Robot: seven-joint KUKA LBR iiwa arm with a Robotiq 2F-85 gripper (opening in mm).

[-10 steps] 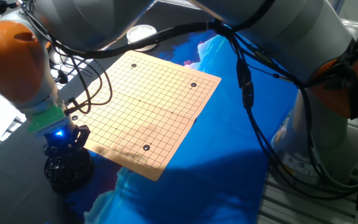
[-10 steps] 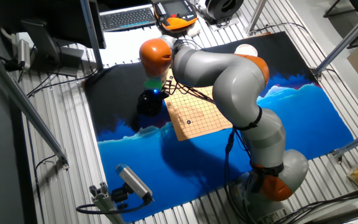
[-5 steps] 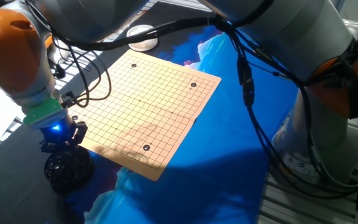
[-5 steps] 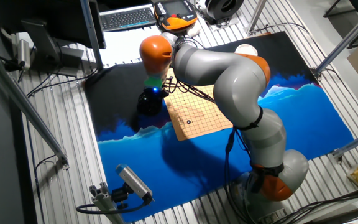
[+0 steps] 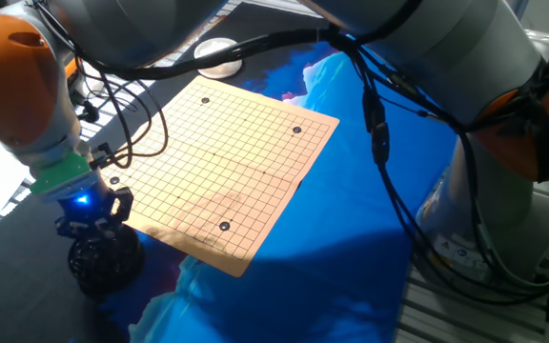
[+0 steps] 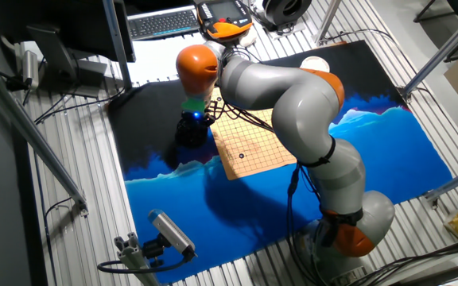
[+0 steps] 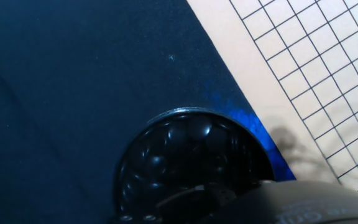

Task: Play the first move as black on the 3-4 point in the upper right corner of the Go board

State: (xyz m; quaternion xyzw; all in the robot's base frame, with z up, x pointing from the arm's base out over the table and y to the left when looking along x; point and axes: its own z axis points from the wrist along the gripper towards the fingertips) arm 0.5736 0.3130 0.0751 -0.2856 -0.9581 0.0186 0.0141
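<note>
Clearly the step in hand is fetching a black stone: the claw (image 5: 86,227) hangs just above the dark bowl of black stones (image 5: 103,262), which stands on the worktop (image 7: 61,81) right beside the lower left corner of the Go board (image 5: 227,152). From the hand view the bowl (image 7: 191,165) sits directly under the camera, its glossy stones heaped inside, with the board's grid (image 7: 316,74) off to the right. The fingers are slightly parted and opening, but whether a stone is already between them, I cannot tell; the fixed views show only a dark cluster under the green ring, and the hand view hides the tips. The board carries four black stones near its corners. If a stone is held, the next move calls for a lift clear of the bowl and a carry across the board to the upper right corner, then a careful set-down on the 3-4 intersection.
</note>
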